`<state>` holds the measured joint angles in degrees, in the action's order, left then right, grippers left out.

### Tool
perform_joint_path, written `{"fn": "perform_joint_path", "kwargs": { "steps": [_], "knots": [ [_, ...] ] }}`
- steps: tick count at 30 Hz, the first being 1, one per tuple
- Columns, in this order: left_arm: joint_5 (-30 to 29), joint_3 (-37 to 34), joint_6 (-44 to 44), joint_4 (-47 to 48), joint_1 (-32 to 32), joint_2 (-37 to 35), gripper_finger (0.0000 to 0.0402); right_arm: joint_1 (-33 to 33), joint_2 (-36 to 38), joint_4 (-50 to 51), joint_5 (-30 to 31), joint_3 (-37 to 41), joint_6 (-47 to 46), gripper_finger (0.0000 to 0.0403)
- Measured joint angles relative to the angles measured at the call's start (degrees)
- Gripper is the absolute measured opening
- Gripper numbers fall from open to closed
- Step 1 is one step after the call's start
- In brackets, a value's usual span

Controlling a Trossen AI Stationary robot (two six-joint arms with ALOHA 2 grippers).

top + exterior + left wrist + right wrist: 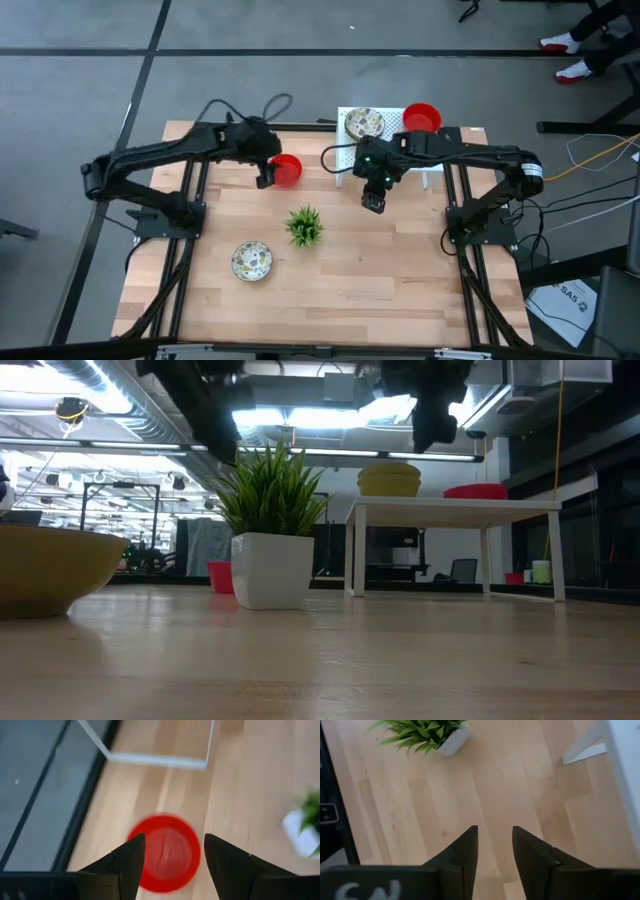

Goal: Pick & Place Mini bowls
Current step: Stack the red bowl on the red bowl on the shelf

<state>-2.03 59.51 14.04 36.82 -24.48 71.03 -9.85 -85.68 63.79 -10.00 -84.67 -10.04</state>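
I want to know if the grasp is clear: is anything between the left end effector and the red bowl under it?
No. In the left wrist view the red bowl shows between the open left end effector fingers, nothing intervening.

"SA5" on a floor sheet [572, 297]

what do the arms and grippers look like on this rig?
Both arms are black, jointed, with black cables looping off them. The left gripper and right gripper each have two dark wedge-shaped fingers. The right arm shows small green lights near its wrist; white lettering sits by its wrist camera.
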Motion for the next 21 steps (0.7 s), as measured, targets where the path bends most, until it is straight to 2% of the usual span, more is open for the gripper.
{"fn": "perform_joint_path", "kwargs": {
  "steps": [9, 21],
  "knots": [
    [-1.16, 0.00, 4.89, 2.75, 0.19, 11.49, 0.0198, 0.00, -0.01, -8.30, 0.30, 4.37, -2.01, 0.0121],
    [-1.44, 0.00, 7.74, 2.73, 0.19, 22.05, 0.0198, 0.04, -0.01, -9.97, 1.46, 4.45, -2.03, 0.0121]
  ]
}}
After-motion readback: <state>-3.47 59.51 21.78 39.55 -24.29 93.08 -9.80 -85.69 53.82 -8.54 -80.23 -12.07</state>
